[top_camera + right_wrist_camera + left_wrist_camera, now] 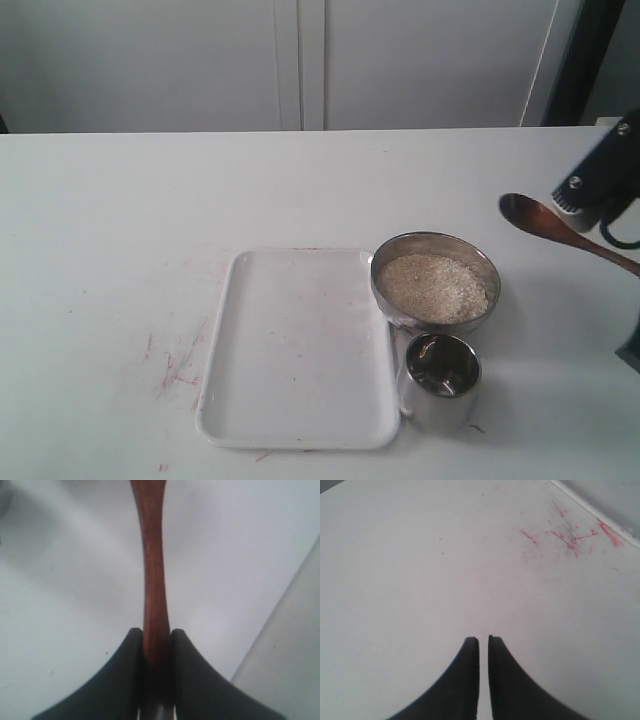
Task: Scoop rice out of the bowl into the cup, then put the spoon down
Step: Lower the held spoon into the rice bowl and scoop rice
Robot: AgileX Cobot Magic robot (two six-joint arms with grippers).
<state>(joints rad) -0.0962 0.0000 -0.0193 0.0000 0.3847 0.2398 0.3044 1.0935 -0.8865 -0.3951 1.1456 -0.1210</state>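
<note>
There was one steel bowl [430, 238], one steel cup [440, 408], one wooden spoon [556, 230], one white tray [298, 345] and two hands on the white bench [120, 220].

The right hand [156, 635] was pinching the spoon's thin reddish-brown handle between its dark fingers [122, 680]. The oval head hung in the air to the right of the bowl, clear of its rim.

The left hand [483, 640] had its fingers drawn almost together, only a thin slit between them. It gripped nothing and hung over bare bench scuffed with red marks [565, 535]. I could not place it against the bowl.

The shallow, shiny bowl held off-white rice [434, 288] grains. The taller cup stood just in front of the bowl. The smooth, round-cornered tray lay against the bowl's left side.
</note>
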